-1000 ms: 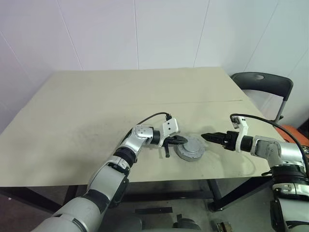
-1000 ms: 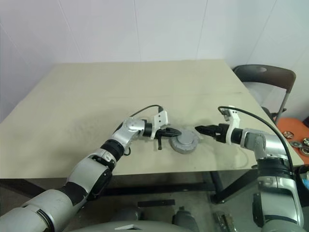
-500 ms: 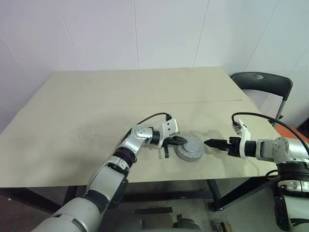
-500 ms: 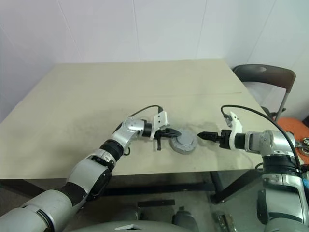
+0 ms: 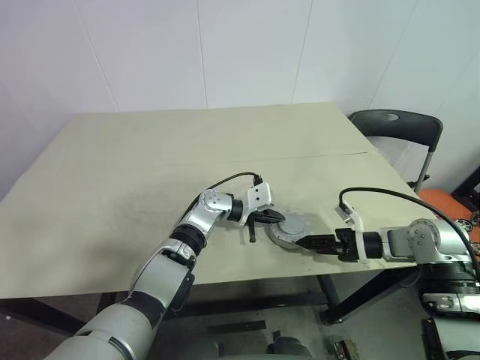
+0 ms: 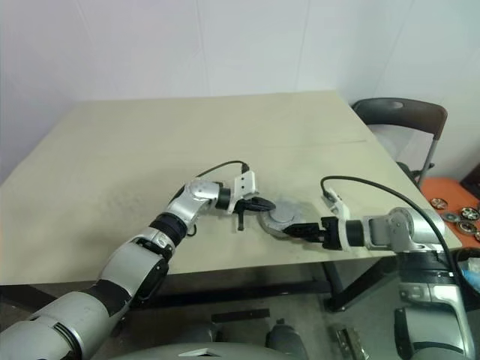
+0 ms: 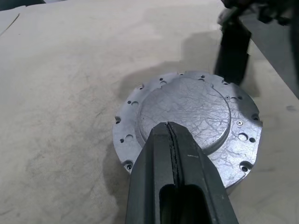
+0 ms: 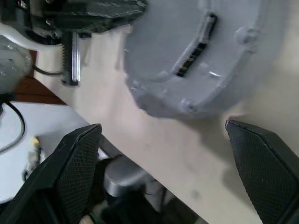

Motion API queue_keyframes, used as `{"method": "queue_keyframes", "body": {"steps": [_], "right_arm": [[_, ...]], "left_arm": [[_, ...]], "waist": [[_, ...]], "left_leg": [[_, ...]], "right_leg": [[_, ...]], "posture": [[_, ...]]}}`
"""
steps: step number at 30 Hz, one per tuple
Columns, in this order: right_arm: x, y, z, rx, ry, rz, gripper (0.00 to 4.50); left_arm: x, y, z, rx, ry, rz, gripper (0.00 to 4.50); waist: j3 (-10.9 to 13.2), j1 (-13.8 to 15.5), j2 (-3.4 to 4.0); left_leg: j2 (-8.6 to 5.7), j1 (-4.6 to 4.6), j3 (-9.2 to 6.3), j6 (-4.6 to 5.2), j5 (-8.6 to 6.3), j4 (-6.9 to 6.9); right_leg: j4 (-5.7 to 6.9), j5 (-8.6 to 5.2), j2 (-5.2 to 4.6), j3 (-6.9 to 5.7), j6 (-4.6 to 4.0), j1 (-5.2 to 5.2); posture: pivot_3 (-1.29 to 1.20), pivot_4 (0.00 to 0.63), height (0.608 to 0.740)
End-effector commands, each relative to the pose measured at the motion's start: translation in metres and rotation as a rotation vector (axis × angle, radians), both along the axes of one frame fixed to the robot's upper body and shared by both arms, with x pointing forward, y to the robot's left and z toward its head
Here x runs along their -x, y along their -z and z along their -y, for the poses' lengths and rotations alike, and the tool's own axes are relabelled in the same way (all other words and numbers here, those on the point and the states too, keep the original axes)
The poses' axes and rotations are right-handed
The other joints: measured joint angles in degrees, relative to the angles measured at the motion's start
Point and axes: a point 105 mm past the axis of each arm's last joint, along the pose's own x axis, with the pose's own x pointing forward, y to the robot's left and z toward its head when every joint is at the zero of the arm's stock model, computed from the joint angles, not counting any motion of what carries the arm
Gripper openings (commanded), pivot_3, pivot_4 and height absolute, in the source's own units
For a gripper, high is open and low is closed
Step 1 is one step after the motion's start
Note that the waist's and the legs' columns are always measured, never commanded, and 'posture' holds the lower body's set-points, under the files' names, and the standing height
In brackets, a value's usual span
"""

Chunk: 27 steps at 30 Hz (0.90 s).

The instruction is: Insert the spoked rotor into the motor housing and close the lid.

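The motor housing [image 5: 292,229], with the lid [image 7: 187,110] seated on top as a closed grey metal assembly, was found on the beige table [image 5: 150,172], near the front edge and slightly right of centre. The lid's upper face was seen in the left wrist view as a raised round centre plate with a veined surface, ringed by a flat flange with small holes. The spoked rotor could not be seen, and whether it was inside could not be told.

The left gripper [image 5: 273,217] was held at the assembly's left side, its two black fingers [image 7: 175,163] pressed flat together with nothing between them. Their tips were placed over the near rim of the lid; contact could not be confirmed.

The right gripper [image 5: 309,242] was positioned at the assembly's front-right side, pointing toward it, low above the table. In the right wrist view its fingers [image 8: 74,163] were spread wide, one to each side, with the housing's side wall and a dark slot in it seen ahead between them. Nothing was gripped. The fingertips were near the housing, but whether they touched it could not be told.

A dark chair [image 5: 394,127] was noted beyond the table's right corner. A black cable [image 5: 225,182] was looped above the left wrist.
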Motion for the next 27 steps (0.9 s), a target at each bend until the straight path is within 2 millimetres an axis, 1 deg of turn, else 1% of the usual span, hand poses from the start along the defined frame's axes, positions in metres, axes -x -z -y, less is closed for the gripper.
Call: {"method": "queue_keyframes", "body": {"steps": [1,3,5,7,9,10,11,13,14,15,17,18,19,21,24,27], "right_arm": [[-0.031,-0.014,-0.020,-0.094,0.117,0.081,4.44],[-0.037,-0.011,-0.024,-0.090,0.165,0.087,4.44],[-0.048,0.001,-0.025,-0.085,0.274,0.068,4.44],[-0.056,0.012,-0.024,-0.069,0.370,0.047,4.44],[-0.058,0.016,-0.024,-0.067,0.402,0.040,4.44],[-0.058,0.016,-0.026,-0.068,0.404,0.039,4.44],[-0.058,0.013,-0.027,-0.078,0.401,0.045,4.27],[-0.057,0.008,-0.029,-0.100,0.389,0.055,3.85],[-0.056,0.006,-0.030,-0.108,0.379,0.060,3.65],[-0.056,0.005,-0.030,-0.110,0.373,0.065,3.35],[-0.057,0.003,-0.028,-0.113,0.375,0.073,2.61],[-0.058,0.002,-0.027,-0.112,0.378,0.076,2.33],[-0.059,0.002,-0.026,-0.107,0.378,0.079,2.21],[-0.057,0.004,-0.028,-0.093,0.357,0.081,2.20],[-0.054,0.004,-0.033,-0.103,0.321,0.082,2.20],[-0.052,0.006,-0.039,-0.116,0.304,0.077,2.20]], "left_arm": [[0.012,0.032,-0.009,-0.137,0.027,-0.064,0.00],[0.012,0.032,-0.009,-0.137,0.027,-0.062,0.00],[0.012,0.032,-0.010,-0.141,0.031,-0.055,0.00],[0.012,0.032,-0.010,-0.144,0.033,-0.052,0.00],[0.011,0.032,-0.012,-0.149,0.030,-0.048,0.00],[0.011,0.032,-0.012,-0.151,0.028,-0.047,0.00],[0.011,0.032,-0.013,-0.153,0.029,-0.046,0.00],[0.010,0.032,-0.014,-0.156,0.029,-0.046,0.00],[0.010,0.033,-0.015,-0.160,0.027,-0.044,0.00],[0.010,0.033,-0.016,-0.162,0.024,-0.042,0.00],[0.007,0.032,-0.016,-0.155,0.007,-0.028,0.00],[0.005,0.030,-0.016,-0.148,-0.006,-0.017,0.00],[0.003,0.029,-0.016,-0.139,-0.020,-0.007,0.00],[-0.003,0.025,-0.016,-0.118,-0.063,0.001,0.00],[-0.006,0.024,-0.017,-0.107,-0.093,0.006,0.00],[-0.014,0.019,-0.020,-0.073,-0.152,0.031,0.00]], "waist": [[0.0,-0.5,-0.10],[0.0,-1.3,-0.03],[-0.1,-1.7,-0.07],[-0.1,-2.8,-0.18],[-0.1,-3.6,-0.08],[-0.1,-4.1,0.13],[0.0,-4.5,0.35],[0.0,-4.5,0.92],[0.1,-4.4,1.01],[0.1,-4.3,1.03],[0.1,-4.2,1.00],[0.1,-4.0,1.01],[0.1,-3.9,1.00],[0.1,-3.7,1.06],[0.0,-2.8,1.19],[0.0,-2.8,1.19]], "left_leg": [[0.00,0.02,0.00,0.00,0.00,0.03],[0.02,0.04,-0.05,-0.01,0.00,0.10],[0.04,0.14,-0.07,-0.01,0.00,0.10],[0.04,0.31,-0.06,-0.01,0.00,0.11],[0.06,0.44,-0.06,-0.22,-0.13,0.08],[0.07,0.55,-0.08,-0.24,-0.14,0.10],[0.13,0.50,-0.15,-0.25,-0.16,0.12],[0.20,0.09,-0.23,-0.25,-0.16,0.11],[0.18,0.07,-0.26,-0.25,-0.16,0.10],[0.16,0.00,-0.24,-0.24,-0.15,0.03],[0.12,0.08,-0.24,-0.22,-0.13,0.14],[0.09,0.07,-0.23,-0.21,-0.12,0.18],[0.04,0.09,-0.21,-0.20,-0.11,0.22],[0.01,0.20,-0.12,-0.04,-0.02,0.30],[-0.01,0.16,-0.12,0.01,0.02,0.24],[-0.01,0.12,-0.15,0.01,0.02,0.02]], "right_leg": [[0.16,0.00,0.03,0.05,0.00,-0.08],[0.34,0.00,0.08,0.08,-0.02,-0.15],[0.42,0.03,0.08,0.08,-0.07,-0.15],[0.42,0.13,0.09,0.06,-0.28,-0.13],[0.39,0.16,0.04,0.04,-0.48,0.07],[0.35,0.15,0.01,-0.05,-0.49,0.11],[0.22,0.14,-0.03,-0.26,-0.51,0.11],[-0.11,0.14,-0.02,-0.53,-0.51,-0.07],[-0.20,0.14,-0.05,-0.60,-0.51,-0.26],[-0.20,0.14,-0.11,-0.59,-0.51,-0.34],[-0.10,0.17,-0.12,-0.56,-0.51,-0.46],[-0.01,0.24,-0.13,-0.49,-0.46,-0.42],[0.13,0.42,-0.17,-0.37,-0.35,-0.35],[0.35,0.72,-0.18,-0.20,-0.16,-0.41],[0.35,0.78,-0.02,-0.19,-0.03,-0.46],[0.29,0.73,0.00,-0.09,-0.02,-0.62]], "posture": [[0.00,0.000,0.740],[0.00,0.000,0.740],[0.00,0.000,0.740],[0.00,0.000,0.740],[0.00,0.000,0.740],[0.00,0.000,0.740],[0.00,0.000,0.740],[0.00,0.000,0.740],[0.00,0.000,0.740],[0.00,0.000,0.740],[0.00,0.000,0.740],[0.00,0.000,0.740],[0.00,0.000,0.740],[0.00,0.000,0.740],[0.00,0.000,0.740],[0.00,0.000,0.740]]}}
